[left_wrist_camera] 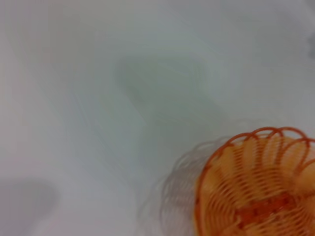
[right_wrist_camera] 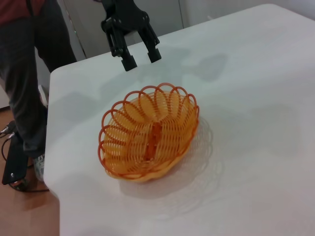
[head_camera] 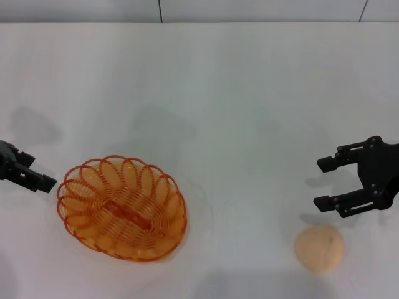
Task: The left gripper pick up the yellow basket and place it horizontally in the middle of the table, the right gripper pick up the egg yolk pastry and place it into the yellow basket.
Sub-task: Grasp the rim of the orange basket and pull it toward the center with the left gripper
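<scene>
The yellow basket (head_camera: 121,208) (left_wrist_camera: 261,187) (right_wrist_camera: 147,132) rests upright on the white table (head_camera: 218,93), left of centre near the front, its long axis slanting. My left gripper (head_camera: 36,170) hovers just left of the basket's rim, open and holding nothing. The right wrist view shows it too, the left gripper (right_wrist_camera: 141,60) standing beyond the basket with its fingers spread. The egg yolk pastry (head_camera: 319,248) lies at the front right of the table. Just behind the pastry, my right gripper (head_camera: 319,184) is open and empty.
In the right wrist view a person (right_wrist_camera: 29,73) stands by the table's corner near the left arm, with cables on the floor (right_wrist_camera: 15,167). The table's edge (right_wrist_camera: 54,162) runs close to the basket on that side.
</scene>
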`<action>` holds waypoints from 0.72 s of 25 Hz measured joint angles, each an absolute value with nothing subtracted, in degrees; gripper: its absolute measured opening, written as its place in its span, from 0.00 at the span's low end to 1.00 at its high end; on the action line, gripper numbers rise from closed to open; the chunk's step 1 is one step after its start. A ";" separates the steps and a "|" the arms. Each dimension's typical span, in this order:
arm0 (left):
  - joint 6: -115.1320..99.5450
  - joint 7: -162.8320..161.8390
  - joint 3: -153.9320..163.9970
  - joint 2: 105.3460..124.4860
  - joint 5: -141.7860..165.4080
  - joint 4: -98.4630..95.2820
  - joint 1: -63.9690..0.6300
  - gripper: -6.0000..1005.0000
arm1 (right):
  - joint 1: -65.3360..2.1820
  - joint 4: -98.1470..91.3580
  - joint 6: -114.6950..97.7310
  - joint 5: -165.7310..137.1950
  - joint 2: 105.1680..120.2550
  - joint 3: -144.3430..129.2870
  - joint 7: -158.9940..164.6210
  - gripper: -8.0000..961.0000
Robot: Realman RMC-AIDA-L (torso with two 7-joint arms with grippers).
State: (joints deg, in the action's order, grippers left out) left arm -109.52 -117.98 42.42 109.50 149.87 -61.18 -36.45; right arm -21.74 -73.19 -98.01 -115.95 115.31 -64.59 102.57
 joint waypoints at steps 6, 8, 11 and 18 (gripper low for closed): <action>-108.02 -121.45 42.84 110.68 155.55 -58.85 -39.28 0.87 | -22.32 -72.89 -97.86 -115.92 115.43 -64.60 102.57 0.79; -107.32 -122.08 42.97 111.55 157.53 -57.51 -40.29 0.87 | -22.39 -72.90 -97.78 -115.90 115.47 -64.60 102.57 0.79; -105.40 -123.51 43.74 112.65 159.32 -55.69 -41.11 0.87 | -22.46 -72.92 -97.56 -115.38 115.51 -64.69 102.52 0.79; -101.80 -128.03 45.89 113.65 160.36 -53.85 -42.12 0.84 | -22.22 -72.99 -97.45 -115.08 115.49 -64.79 102.34 0.79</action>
